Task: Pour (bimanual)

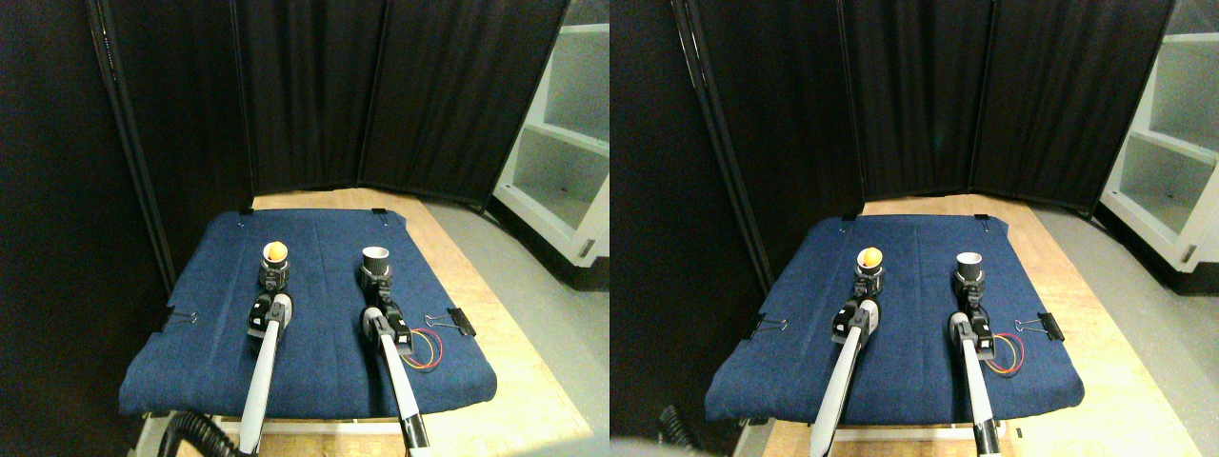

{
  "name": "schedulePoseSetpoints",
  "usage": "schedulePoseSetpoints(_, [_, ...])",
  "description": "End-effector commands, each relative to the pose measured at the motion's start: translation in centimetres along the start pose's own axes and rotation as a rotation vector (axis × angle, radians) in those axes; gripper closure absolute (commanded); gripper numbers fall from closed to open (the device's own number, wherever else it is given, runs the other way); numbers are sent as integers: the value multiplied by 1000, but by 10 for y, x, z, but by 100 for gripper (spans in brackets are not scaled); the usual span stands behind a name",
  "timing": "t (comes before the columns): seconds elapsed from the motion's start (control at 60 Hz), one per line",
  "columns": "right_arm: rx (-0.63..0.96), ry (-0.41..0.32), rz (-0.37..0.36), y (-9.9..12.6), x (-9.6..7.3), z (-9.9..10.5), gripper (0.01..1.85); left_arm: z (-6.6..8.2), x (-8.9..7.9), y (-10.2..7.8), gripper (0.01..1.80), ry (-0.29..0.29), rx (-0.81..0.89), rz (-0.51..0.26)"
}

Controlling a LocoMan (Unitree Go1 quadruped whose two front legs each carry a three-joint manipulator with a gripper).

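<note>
Starting at your left: the left gripper (273,276), dark and blocky on a pale smooth limb, sits at the base of a small round cup (275,253). The cup stands upright right above/beyond the claw, w/ an orange ball (276,251) filling its mouth. Looks like the claw is at the cup's lower wall, but you can't tell if the jaws are pinching it or spread; too small to read.

Moving right: the right gripper (375,279), same dark build, sits at the base of a second cup (375,257), also upright just beyond the claw, pale rim, dark inside. Jaw state there can't be told either.

Just right of that arm, thin red and yellow wires (426,350) loop over the cloth, and a black binder clip (461,322) grips the edge.

Both cups rest on a blue denim-like cloth (324,362), soft and slightly wrinkled, spread over a light wood table (495,381).
</note>
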Motion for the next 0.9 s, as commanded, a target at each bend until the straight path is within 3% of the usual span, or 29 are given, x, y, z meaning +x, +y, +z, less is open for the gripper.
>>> schedulePoseSetpoints(0.017, [-58,2,-57,-3,-1,1,151,1,3,5,148,-8,17,21])
schedulePoseSetpoints(0.117, [-108,64,-68,-2,-1,3,147,1,2,3,148,-17,19,21])
schedulePoseSetpoints(0.233, [-118,87,-91,-1,-2,3,146,2,3,2,148,-18,17,24])
schedulePoseSetpoints(0.5, [-109,69,-106,-3,-1,4,147,4,5,0,148,-25,22,13])
schedulePoseSetpoints(0.717, [-39,66,-48,-15,-2,7,150,6,6,-3,148,-19,23,4])
schedulePoseSetpoints(0.9, [-23,60,-47,-22,-7,10,149,6,10,-2,148,-20,29,4])
